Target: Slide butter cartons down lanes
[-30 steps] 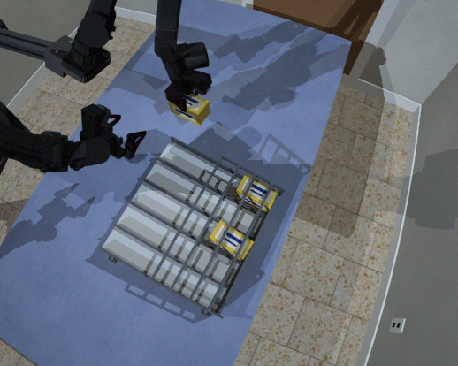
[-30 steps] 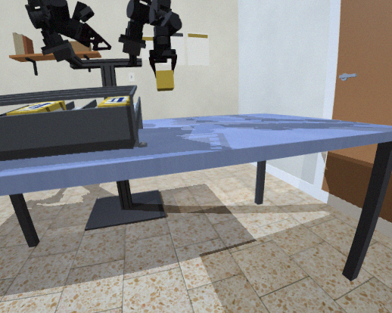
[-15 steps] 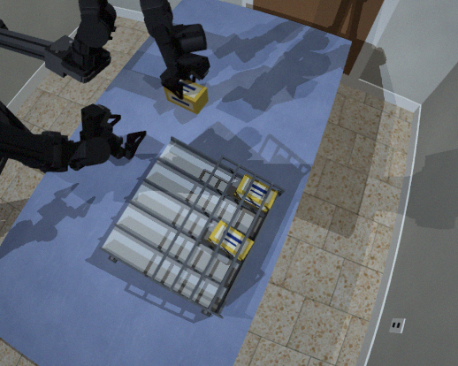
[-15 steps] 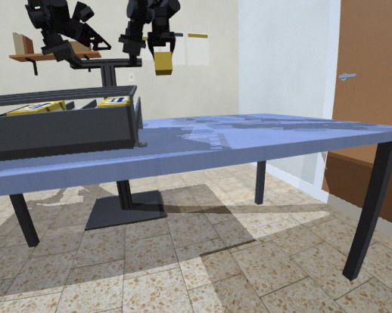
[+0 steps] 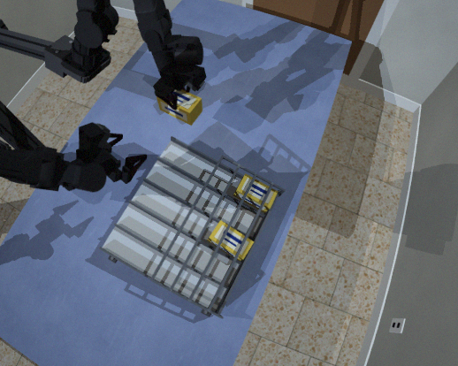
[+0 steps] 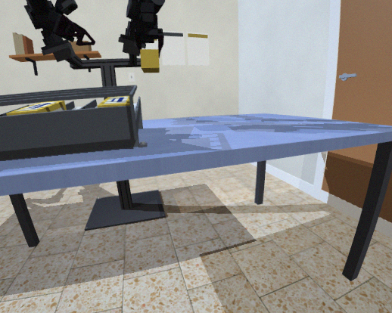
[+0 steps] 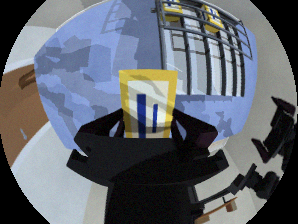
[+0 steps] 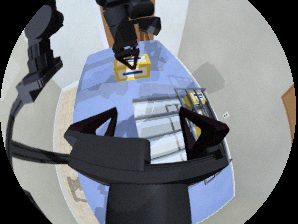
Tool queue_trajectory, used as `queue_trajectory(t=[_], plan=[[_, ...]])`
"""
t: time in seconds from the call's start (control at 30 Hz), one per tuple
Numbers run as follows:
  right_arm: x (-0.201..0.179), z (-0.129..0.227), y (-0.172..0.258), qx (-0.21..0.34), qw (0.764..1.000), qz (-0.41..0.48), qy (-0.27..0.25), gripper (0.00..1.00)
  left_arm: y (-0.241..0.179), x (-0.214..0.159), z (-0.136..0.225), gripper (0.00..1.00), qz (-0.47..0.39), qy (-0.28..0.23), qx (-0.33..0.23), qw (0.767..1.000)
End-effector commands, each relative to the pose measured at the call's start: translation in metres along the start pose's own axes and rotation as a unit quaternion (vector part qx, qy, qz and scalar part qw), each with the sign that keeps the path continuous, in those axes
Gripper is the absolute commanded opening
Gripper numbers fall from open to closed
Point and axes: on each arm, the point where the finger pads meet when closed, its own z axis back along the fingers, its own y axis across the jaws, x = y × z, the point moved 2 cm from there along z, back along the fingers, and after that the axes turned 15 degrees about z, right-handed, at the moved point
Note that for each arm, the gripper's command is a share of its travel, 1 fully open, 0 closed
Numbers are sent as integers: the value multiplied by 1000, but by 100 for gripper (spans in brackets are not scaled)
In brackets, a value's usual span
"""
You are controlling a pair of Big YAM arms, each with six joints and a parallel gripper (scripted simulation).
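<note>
Top view: the left gripper (image 5: 181, 95) (image 6: 151, 47) (image 7: 147, 110) (image 8: 132, 64) is grasping a butter carton (image 5: 179, 108) (image 6: 150, 60) (image 7: 148, 107) (image 8: 132, 71), its jaws closing on the two opposite sides. The exterior view is showing this carton hanging in the air, above the level of the shelf (image 5: 131, 225) (image 6: 63, 128) (image 7: 200, 65) (image 8: 160, 127) and clear of the table (image 5: 73, 305) (image 6: 191, 159) (image 7: 90, 30) (image 8: 100, 95). The left wrist view is showing its blue-striped white panel between the fingers.

The other two cartons are lying in the shelf, beneath the bars, toward the low end. The first carton (image 5: 255, 192) (image 6: 115, 101) (image 7: 172, 9) (image 8: 197, 97) is occupying the outermost lane on the left gripper's side; the second carton (image 5: 231, 240) (image 6: 38, 107) (image 7: 213, 20) is occupying the middle lane. Whether either is touching the stop, one cannot tell.

The right gripper (image 5: 132, 147) (image 6: 86, 54) (image 7: 264, 120) (image 8: 148, 110) is hovering near the high end of the lanes, its jaws standing wide apart, released, with nothing between them.
</note>
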Motion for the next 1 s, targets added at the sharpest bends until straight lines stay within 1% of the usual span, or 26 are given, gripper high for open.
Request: queue_trajectory(t=[0.0, 0.07, 0.23, 0.5, 0.57, 0.6, 0.87, 0.97], plan=[[-7, 27, -31, -3, 1000, 13, 15, 100, -29, 10, -8, 59, 36, -6, 2, 999], [-12, 46, -43, -9, 1000, 9, 26, 100, -40, 10, -11, 59, 38, -3, 3, 999], [-22, 81, -58, -23, 999, -5, 45, 100, -73, 8, -17, 59, 41, 4, 5, 999], [-30, 140, -71, -46, 996, -29, 74, 100, -130, 2, -29, 59, 44, 22, 12, 999], [-30, 140, -71, -46, 996, -29, 74, 100, -130, 2, -29, 59, 44, 22, 12, 999], [-30, 158, -74, -51, 995, -32, 82, 100, -137, 0, -30, 59, 43, 25, 14, 999], [-26, 212, -71, -75, 990, -59, 107, 100, -205, -3, -43, 59, 45, 38, 21, 998], [-22, 231, -68, -83, 988, -67, 115, 100, -238, -4, -50, 59, 45, 44, 24, 998]])
